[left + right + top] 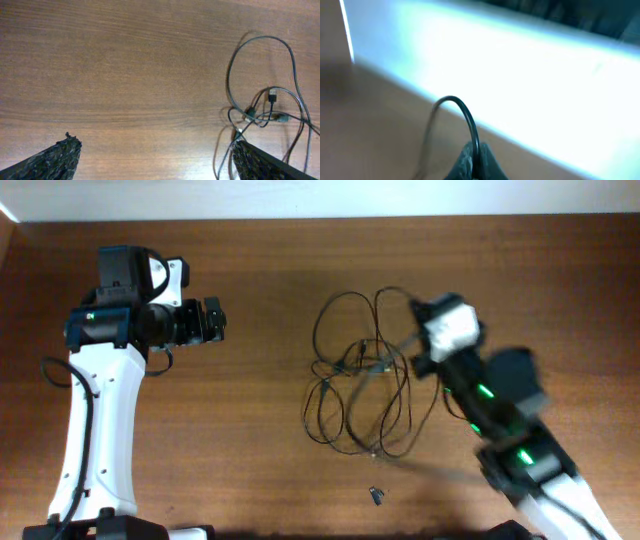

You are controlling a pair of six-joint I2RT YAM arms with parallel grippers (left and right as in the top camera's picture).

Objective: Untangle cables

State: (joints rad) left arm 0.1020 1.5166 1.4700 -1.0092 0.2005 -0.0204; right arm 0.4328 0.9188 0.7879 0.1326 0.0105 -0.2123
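At the left of the wooden table (260, 430), the left arm stands with its left gripper (212, 320) pointing right toward the middle, well apart from anything. In the left wrist view that left gripper (155, 162) is released, its two dark fingers (55, 160) spread wide with only bare wood between them. The cables (365, 365) lie in a loose tangle at the middle of the table, with thin black loops reaching toward the far side and sagging toward the near side, and the strands crossing at a knot near the centre. The left wrist view shows the cables (270, 100) at its right edge, with small plugs clustered where the loops cross. A small dark loose piece (377, 496) lies on the wood just nearer than the tangle. At the right, the right gripper (418, 308) sits at the far right edge of the tangle, blurred. In the right wrist view the right gripper (475, 162) is clenched on one of the cables (465, 112), which arcs up from between the fingertips and drops to the left.
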